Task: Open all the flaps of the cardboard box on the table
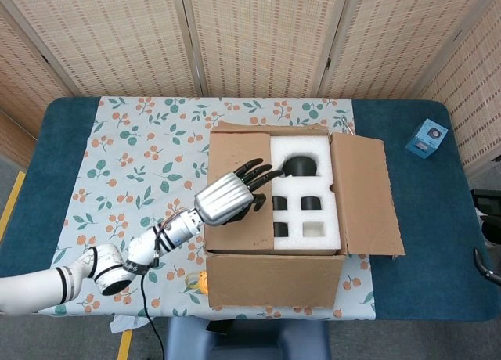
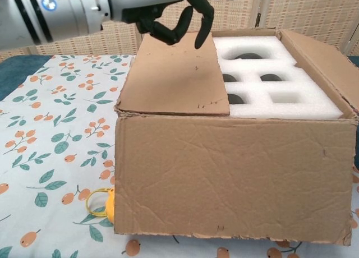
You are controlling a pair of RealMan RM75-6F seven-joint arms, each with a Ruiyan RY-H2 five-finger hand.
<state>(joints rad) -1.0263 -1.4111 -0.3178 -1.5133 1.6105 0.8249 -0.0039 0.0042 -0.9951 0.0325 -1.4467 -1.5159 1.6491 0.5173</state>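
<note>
The cardboard box (image 1: 274, 219) stands on the flowered cloth (image 1: 141, 164) of the tabletop (image 1: 427, 243). Inside it is white foam (image 1: 305, 196) with dark pieces in the cut-outs. The left flap (image 1: 235, 192) lies closed over it, and the right flap (image 1: 366, 194) is folded out. The left hand (image 1: 231, 194) is above the closed flap with fingers spread and holds nothing. A small blue box (image 1: 427, 137) stands far right.

Your left arm (image 1: 86, 270) reaches forward and to the right, its silver forearm angled upward. Your left hand (image 1: 231, 194) hangs palm down, holding nothing, its dark fingers (image 2: 203, 23) spread and slightly curled, pointing right and slightly forward, about level. Of your right side only a dark part shows at the right frame edge; its state is unreadable.
</note>
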